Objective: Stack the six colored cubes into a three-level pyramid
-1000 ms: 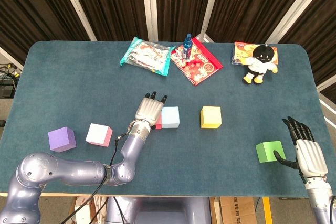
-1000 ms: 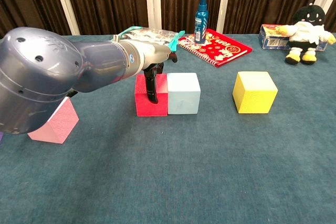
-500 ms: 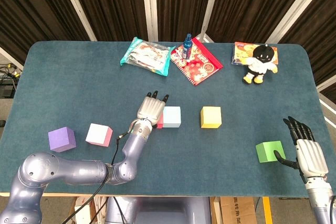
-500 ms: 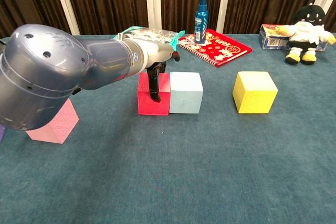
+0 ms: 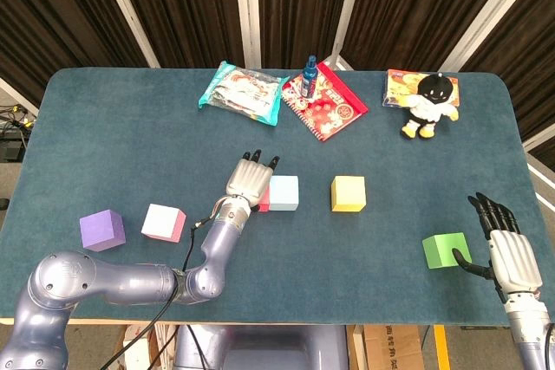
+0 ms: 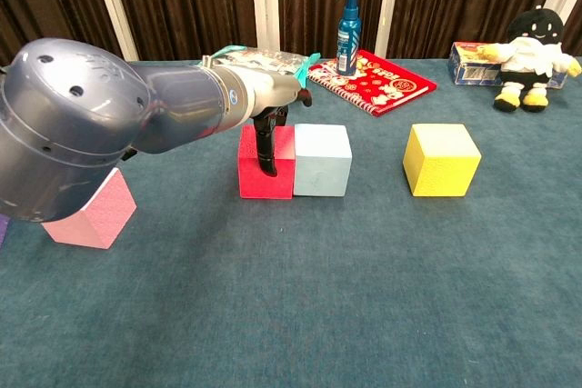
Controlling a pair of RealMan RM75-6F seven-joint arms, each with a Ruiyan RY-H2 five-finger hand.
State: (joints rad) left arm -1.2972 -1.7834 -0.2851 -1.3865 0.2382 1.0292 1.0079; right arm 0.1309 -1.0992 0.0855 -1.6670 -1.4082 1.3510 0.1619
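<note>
The cubes look light, stiff and matte, best gripped on opposite flat faces; the left hand (image 5: 251, 178) rests fingers (image 6: 265, 155) on the red cube (image 6: 256, 176), whether pinching I cannot tell; the right hand (image 5: 505, 247) lies spread beside the green cube (image 5: 447, 250).

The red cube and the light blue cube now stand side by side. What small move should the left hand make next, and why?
Probably the left hand should lift off the red cube, which already touches the light blue cube, so that pair looks set. The yellow cube stands apart to the right and would have to close in as the third base cube.
</note>
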